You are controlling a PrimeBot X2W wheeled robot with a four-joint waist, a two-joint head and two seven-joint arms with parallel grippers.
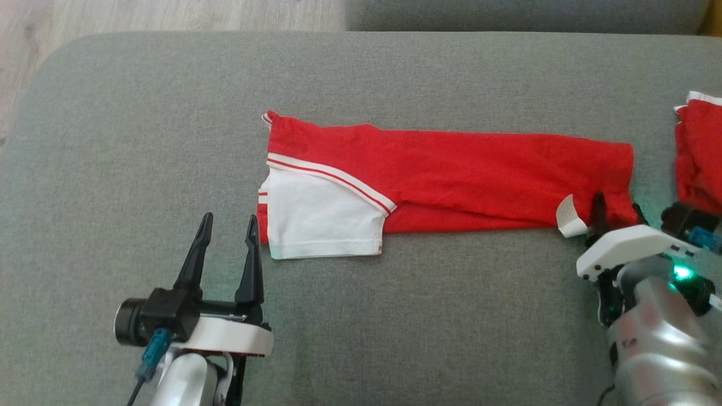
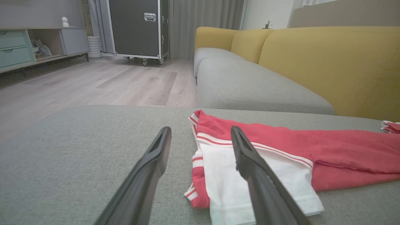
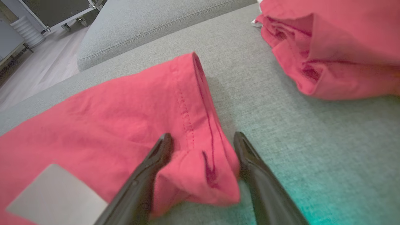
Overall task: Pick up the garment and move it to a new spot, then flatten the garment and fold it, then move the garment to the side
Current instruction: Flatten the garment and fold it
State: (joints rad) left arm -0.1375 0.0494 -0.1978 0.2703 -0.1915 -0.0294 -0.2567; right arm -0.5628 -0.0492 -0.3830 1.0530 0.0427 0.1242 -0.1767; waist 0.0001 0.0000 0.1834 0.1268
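The garment (image 1: 451, 169) is red with a white sleeve and striped trim, folded into a long strip across the grey cushion (image 1: 361, 316). My left gripper (image 1: 230, 217) is open, just left of the white sleeve's lower corner. In the left wrist view that gripper (image 2: 200, 131) points at the sleeve end of the garment (image 2: 312, 143). My right gripper (image 1: 617, 203) is at the strip's right end. In the right wrist view its jaws (image 3: 202, 136) stand wide, with the bunched hem corner of the garment (image 3: 125, 118) between them. A white label (image 1: 569, 217) sticks out beside it.
A second red garment (image 1: 702, 158) lies crumpled at the cushion's right edge, close to my right arm. Beyond the cushion are another grey seat (image 2: 250, 84), a yellow backrest (image 2: 328, 62), wooden floor (image 2: 93, 81) and a black wheeled case (image 2: 137, 28).
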